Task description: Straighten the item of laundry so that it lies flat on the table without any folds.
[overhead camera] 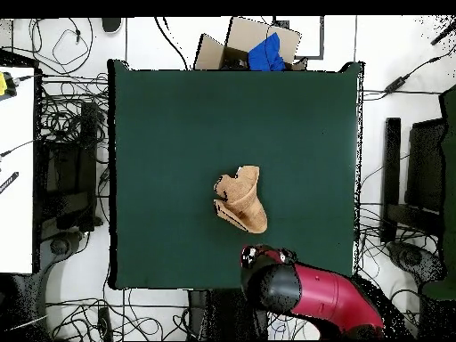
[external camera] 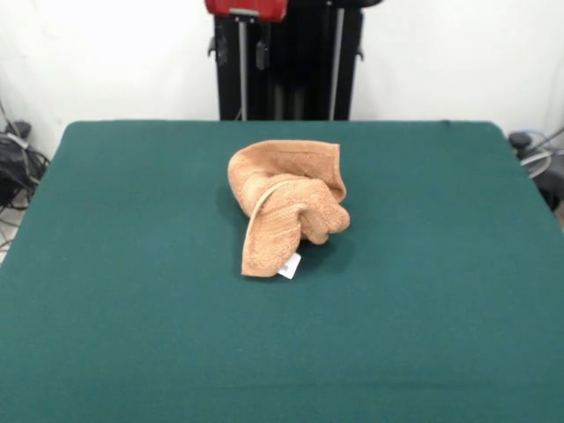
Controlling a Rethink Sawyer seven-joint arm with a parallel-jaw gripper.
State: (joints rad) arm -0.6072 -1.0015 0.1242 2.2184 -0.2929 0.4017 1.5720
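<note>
1. Towel [external camera: 286, 210] sits crumpled mid-tabletop [external camera: 132, 291], folded over itself; I judge flattening not begun, all unfolding left.
2. Hand [overhead camera: 252, 258] is drawn back at the robot-side edge, apart from the towel, which lies just beyond it toward the middle. I cannot tell if it is released or clenched.
3. White tag [external camera: 290, 265] at one corner; no writing readable.

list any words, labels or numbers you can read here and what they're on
None can be read.
White tag at the corner of the crumpled towel: any print is too small to read.
Red arm and green table: no lettering shows.
</note>
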